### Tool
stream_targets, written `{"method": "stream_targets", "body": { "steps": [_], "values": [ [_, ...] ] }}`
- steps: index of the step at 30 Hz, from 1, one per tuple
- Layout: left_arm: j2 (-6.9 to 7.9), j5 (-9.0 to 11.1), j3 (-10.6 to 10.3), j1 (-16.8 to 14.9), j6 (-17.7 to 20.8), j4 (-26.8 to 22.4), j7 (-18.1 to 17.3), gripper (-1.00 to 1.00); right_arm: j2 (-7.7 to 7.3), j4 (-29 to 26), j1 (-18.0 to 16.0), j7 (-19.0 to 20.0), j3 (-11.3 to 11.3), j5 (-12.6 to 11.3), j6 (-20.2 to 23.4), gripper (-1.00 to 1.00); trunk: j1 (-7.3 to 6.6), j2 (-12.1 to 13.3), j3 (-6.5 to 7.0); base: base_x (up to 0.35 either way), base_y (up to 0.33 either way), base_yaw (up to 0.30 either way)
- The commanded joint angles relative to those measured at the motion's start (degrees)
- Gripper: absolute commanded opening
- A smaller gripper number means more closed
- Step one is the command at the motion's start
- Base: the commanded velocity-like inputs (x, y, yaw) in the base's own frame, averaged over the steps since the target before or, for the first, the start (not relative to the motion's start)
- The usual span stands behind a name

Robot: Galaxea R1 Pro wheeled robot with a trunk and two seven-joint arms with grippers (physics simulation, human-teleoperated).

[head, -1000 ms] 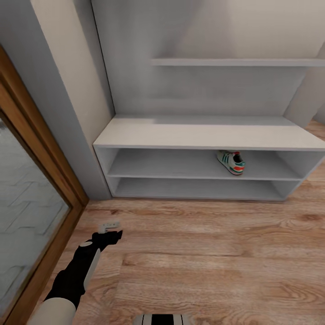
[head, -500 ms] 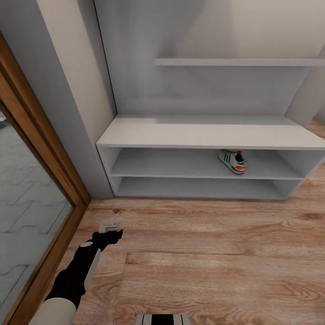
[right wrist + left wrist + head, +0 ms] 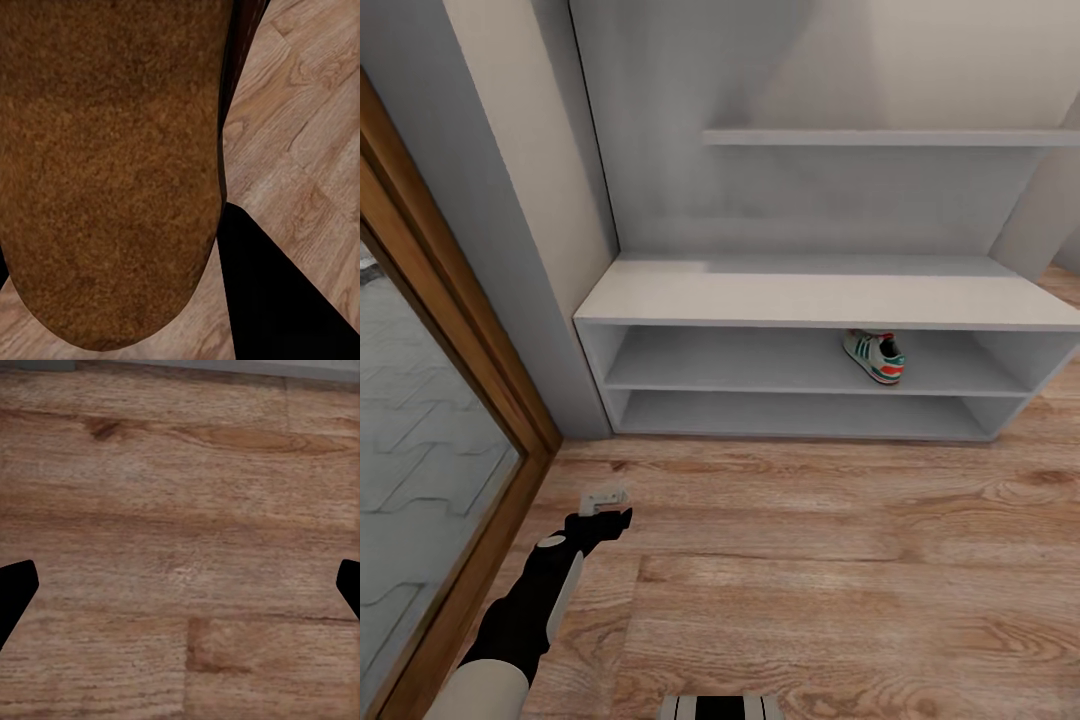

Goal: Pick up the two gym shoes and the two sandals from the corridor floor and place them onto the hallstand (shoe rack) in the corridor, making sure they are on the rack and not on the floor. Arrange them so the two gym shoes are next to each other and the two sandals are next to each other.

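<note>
From the head camera I look down at the shoe rack [image 3: 800, 300], its right end and the wall shelf above cut off by the frame edge. One gym shoe [image 3: 874, 358] sits on the upper open shelf, right of centre, its toe end tucked under the bench top so I only see the heel half. My left gripper [image 3: 603, 504] hangs over the wood floor [image 3: 840, 580] in front of the rack's left end, near a wood-framed glass door [image 3: 430, 440]; through its wrist camera the two dark fingertips [image 3: 15, 592] sit at opposite edges of the picture, spread wide with bare planks between them. The right wrist camera is mostly blocked by a brown sandal [image 3: 112, 172] pressed close to the lens, with one dark finger [image 3: 277, 292] alongside it and floor beyond. I cannot make out whether that right gripper actually clamps the sandal.
</note>
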Motion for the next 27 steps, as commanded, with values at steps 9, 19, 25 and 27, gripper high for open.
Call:
{"method": "stream_targets", "body": {
  "steps": [9,19,25,27],
  "values": [
    [8.11,0.3,5.0,0.1,-14.2,3.5,-46.9,1.0,6.07,0.4,0.0,0.1,0.4,-0.1,0.1,-1.0,-0.01,0.0,-0.05,0.0,0.0,0.0],
    [8.92,0.0,16.9,0.2,-18.7,3.9,-57.9,1.0,17.25,1.1,0.0,0.1,24.3,-0.6,0.1,-1.0,-0.01,0.0,-0.05,0.0,0.0,0.0],
    [8.77,-0.1,17.2,0.2,-18.8,3.9,-58.2,1.0,26.83,1.1,-0.2,-0.1,31.3,-0.3,0.9,-1.0,-0.01,0.0,-0.05,0.0,0.0,0.0],
    [8.77,-0.2,17.2,0.2,-18.8,3.9,-58.2,1.0,30.0,1.1,-0.4,-0.1,31.7,-0.1,2.3,-1.0,-0.01,0.0,-0.05,0.0,0.0,0.0]
  ]
}}
